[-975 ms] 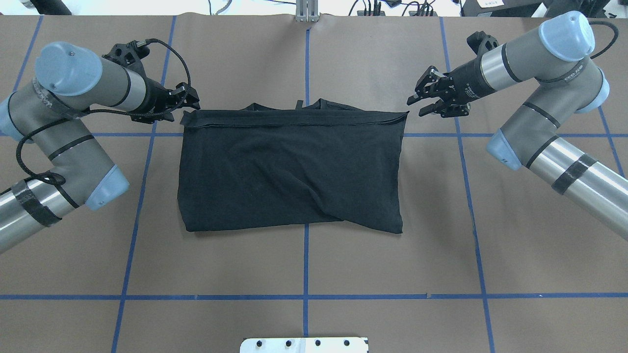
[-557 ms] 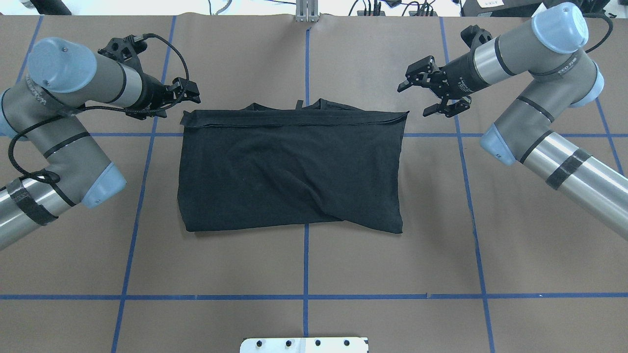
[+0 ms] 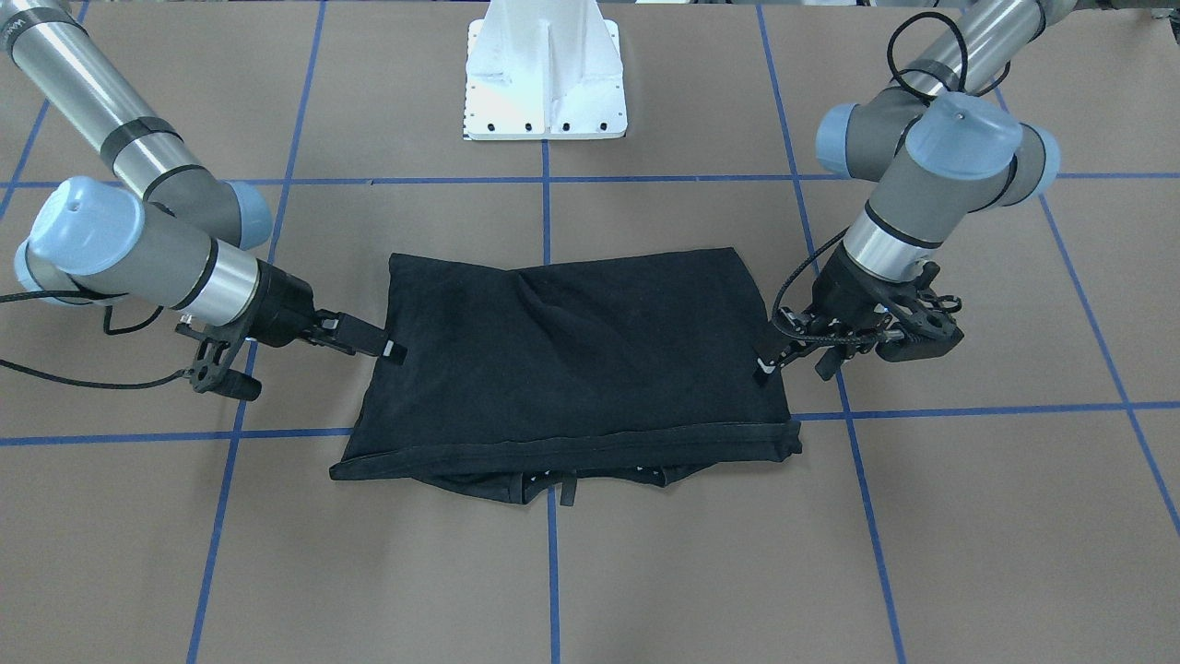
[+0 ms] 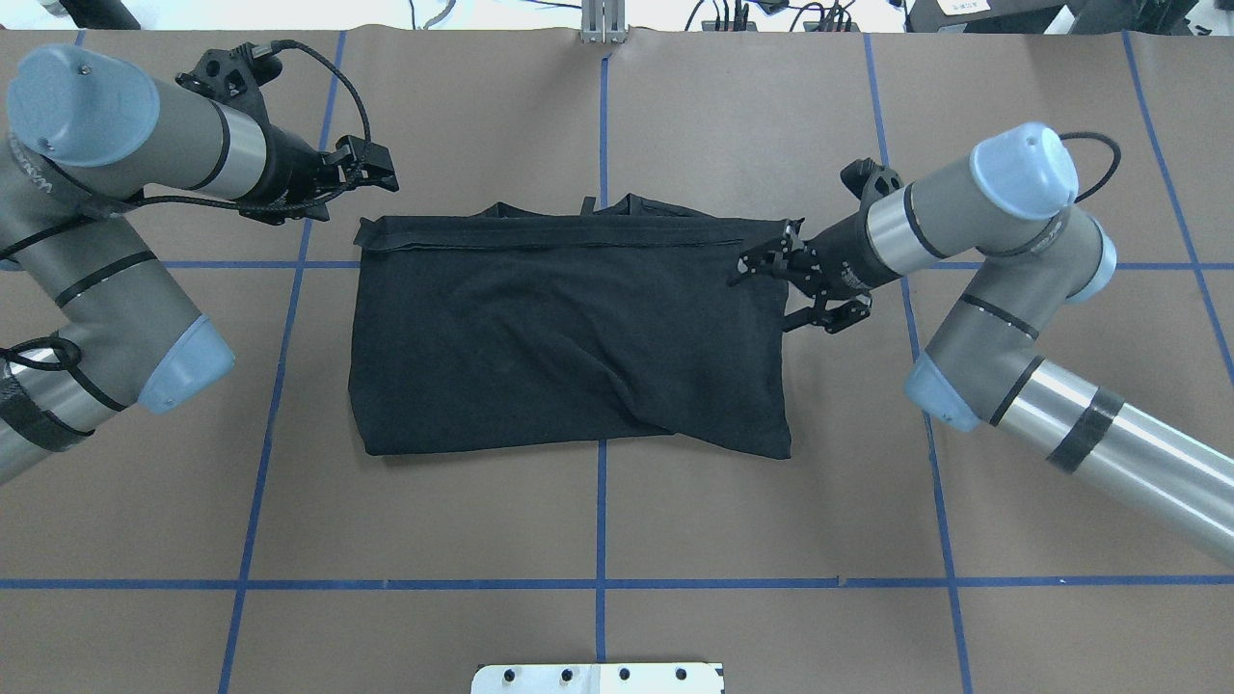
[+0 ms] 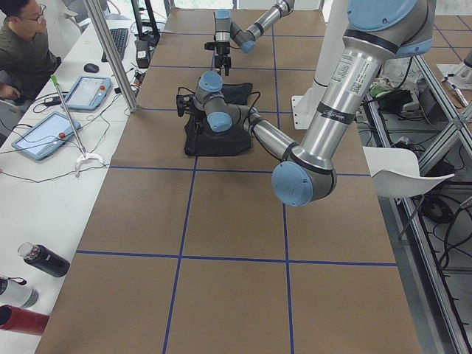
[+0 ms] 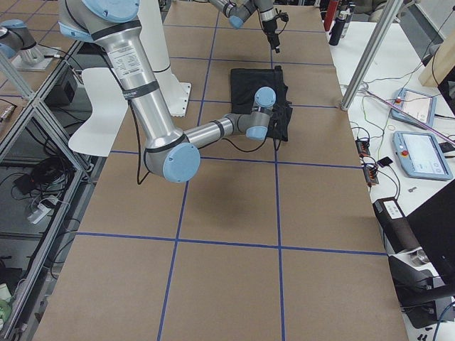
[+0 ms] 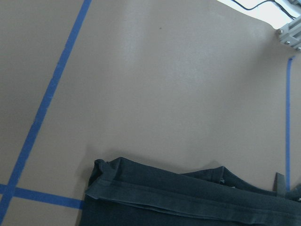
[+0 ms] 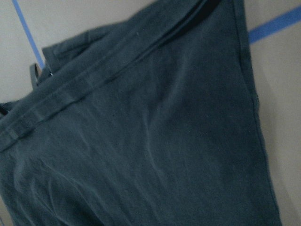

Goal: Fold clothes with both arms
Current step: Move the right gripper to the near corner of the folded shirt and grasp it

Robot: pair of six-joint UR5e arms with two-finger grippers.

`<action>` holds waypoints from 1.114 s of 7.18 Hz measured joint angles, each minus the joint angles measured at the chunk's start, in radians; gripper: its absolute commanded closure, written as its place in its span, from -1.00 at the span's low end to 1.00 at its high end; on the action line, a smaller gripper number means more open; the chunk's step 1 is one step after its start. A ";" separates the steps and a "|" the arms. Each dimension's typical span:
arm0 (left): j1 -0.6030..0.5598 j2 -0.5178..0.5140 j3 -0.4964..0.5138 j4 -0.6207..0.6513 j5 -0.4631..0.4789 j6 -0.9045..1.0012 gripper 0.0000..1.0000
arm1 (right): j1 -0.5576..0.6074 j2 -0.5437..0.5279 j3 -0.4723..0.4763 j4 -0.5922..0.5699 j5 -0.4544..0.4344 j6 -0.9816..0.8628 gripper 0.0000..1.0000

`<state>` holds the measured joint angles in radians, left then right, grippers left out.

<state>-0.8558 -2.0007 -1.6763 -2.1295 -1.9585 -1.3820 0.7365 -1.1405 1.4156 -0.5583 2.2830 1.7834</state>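
The black T-shirt (image 4: 569,337) lies folded into a rectangle in the middle of the table, plain side up, with no logo showing. Its collar edge is on the far side. It also shows in the front view (image 3: 572,369), the left wrist view (image 7: 188,197) and the right wrist view (image 8: 141,141). My right gripper (image 4: 768,297) is open at the shirt's right edge, near its far corner; it also shows in the front view (image 3: 387,350). My left gripper (image 4: 379,166) is open and empty, raised by the shirt's far left corner; it also shows in the front view (image 3: 793,366).
The table (image 4: 598,520) is covered in brown paper with a grid of blue tape lines. The white pedestal base (image 3: 546,83) stands at the robot's side. A side bench with tablets (image 5: 44,133) and a seated person (image 5: 22,44) lies beyond the far edge.
My right gripper has moved from beyond the shirt's far right corner inward and toward the robot, onto the shirt's right edge. My left gripper has drawn slightly farther from the shirt's far left corner.
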 measured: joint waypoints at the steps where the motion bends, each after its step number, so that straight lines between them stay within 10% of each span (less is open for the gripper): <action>1: -0.001 0.001 -0.034 0.017 0.000 -0.001 -1.00 | -0.047 -0.017 0.019 -0.009 -0.036 0.004 -1.00; 8: 0.005 -0.002 -0.128 0.085 -0.002 -0.014 -1.00 | -0.157 -0.116 0.213 -0.285 -0.170 -0.039 -1.00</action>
<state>-0.8503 -2.0030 -1.8041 -2.0449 -1.9602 -1.3956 0.5797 -1.2565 1.6288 -0.8429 2.1130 1.7447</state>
